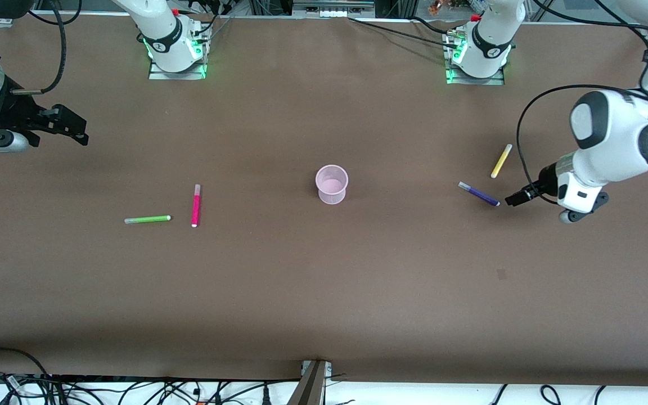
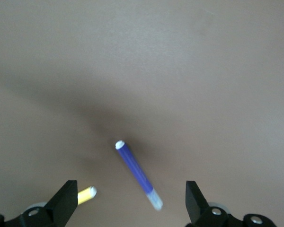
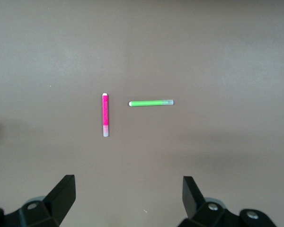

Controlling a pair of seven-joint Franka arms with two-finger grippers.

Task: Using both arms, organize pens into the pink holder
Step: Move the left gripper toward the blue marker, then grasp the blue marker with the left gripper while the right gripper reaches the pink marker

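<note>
The pink holder [image 1: 332, 184] stands upright in the middle of the table. The green pen [image 1: 147, 219] and the magenta pen [image 1: 196, 205] lie toward the right arm's end; both also show in the right wrist view, green [image 3: 151, 102] and magenta [image 3: 105, 115]. The purple pen [image 1: 478, 194] and the yellow pen [image 1: 501, 161] lie toward the left arm's end. My left gripper [image 1: 517, 197] is open and empty, well above the table near the purple pen [image 2: 137, 172], which lies ahead between its fingers [image 2: 131, 198]. My right gripper [image 1: 71, 128] is open and empty [image 3: 128, 194], high over the table's end.
The brown table top [image 1: 324, 292] is bare apart from the pens and the holder. Both arm bases [image 1: 175, 50] stand along the edge farthest from the front camera. Cables lie along the nearest edge [image 1: 133, 388].
</note>
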